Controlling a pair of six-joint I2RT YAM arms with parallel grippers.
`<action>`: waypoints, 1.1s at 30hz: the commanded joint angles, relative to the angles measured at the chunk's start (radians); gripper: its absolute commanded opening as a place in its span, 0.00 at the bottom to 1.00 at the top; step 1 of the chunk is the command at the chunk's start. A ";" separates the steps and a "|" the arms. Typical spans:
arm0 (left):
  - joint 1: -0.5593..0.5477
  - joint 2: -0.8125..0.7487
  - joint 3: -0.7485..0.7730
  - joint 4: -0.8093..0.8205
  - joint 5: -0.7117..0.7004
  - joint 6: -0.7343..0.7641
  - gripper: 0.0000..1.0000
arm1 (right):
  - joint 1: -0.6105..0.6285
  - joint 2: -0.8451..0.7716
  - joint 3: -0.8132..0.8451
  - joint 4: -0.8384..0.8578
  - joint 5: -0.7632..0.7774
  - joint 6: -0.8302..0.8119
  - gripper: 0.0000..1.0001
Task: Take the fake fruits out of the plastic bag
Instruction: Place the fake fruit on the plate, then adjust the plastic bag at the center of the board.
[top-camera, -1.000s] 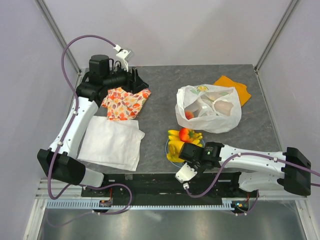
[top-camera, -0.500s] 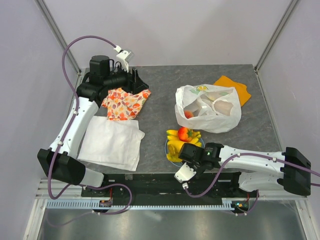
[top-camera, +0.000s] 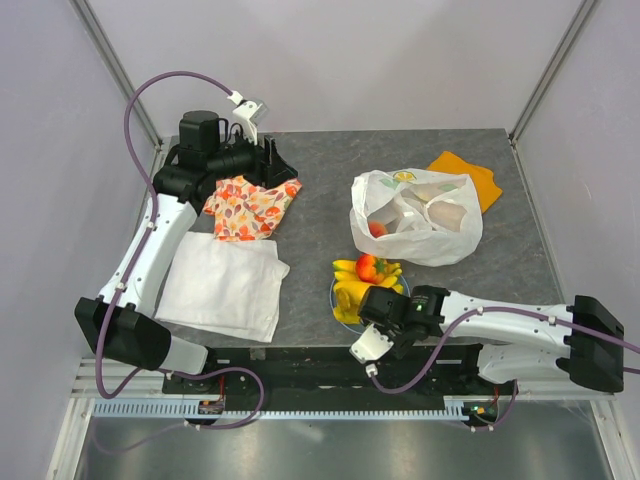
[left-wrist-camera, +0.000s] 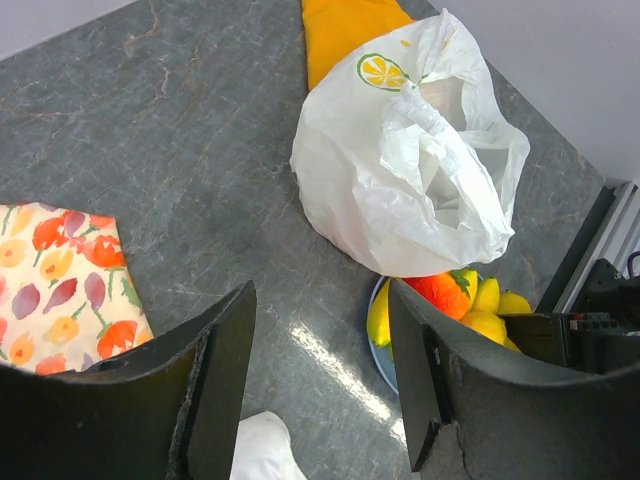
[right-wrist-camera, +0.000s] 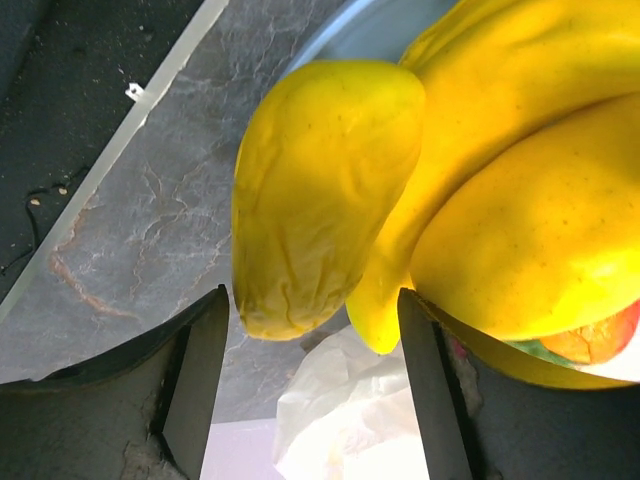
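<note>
The white plastic bag (top-camera: 418, 222) lies at the back right, mouth open, with a red fruit (top-camera: 378, 229) showing inside. It also shows in the left wrist view (left-wrist-camera: 400, 170). In front of it a light-blue plate (top-camera: 335, 299) holds yellow bananas (top-camera: 352, 292) and a red-orange fruit with a green top (top-camera: 368, 267). My right gripper (top-camera: 380, 300) is open at the plate's near side, and a yellow mango is close between its jaws, unpinched. My left gripper (top-camera: 272, 160) is open and empty at the back left.
An orange floral cloth (top-camera: 250, 207) lies under my left gripper and a flat white cloth (top-camera: 225, 285) lies near the front left. A plain orange cloth (top-camera: 472, 172) lies behind the bag. The plate sits close to the table's near edge (top-camera: 300, 345).
The red-orange fruit has shifted slightly left on the plate. My right wrist has edged a little toward the near edge. The left arm has not moved.
</note>
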 joint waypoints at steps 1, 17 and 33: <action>0.003 -0.012 0.014 0.021 0.040 0.018 0.62 | 0.005 -0.064 0.016 -0.057 0.033 0.002 0.77; -0.017 0.071 0.132 0.044 0.030 -0.057 0.77 | -0.004 -0.386 0.278 -0.308 0.123 0.028 0.98; -0.249 0.204 0.187 0.023 0.024 -0.087 0.82 | -0.498 -0.140 0.589 0.146 0.095 0.649 0.98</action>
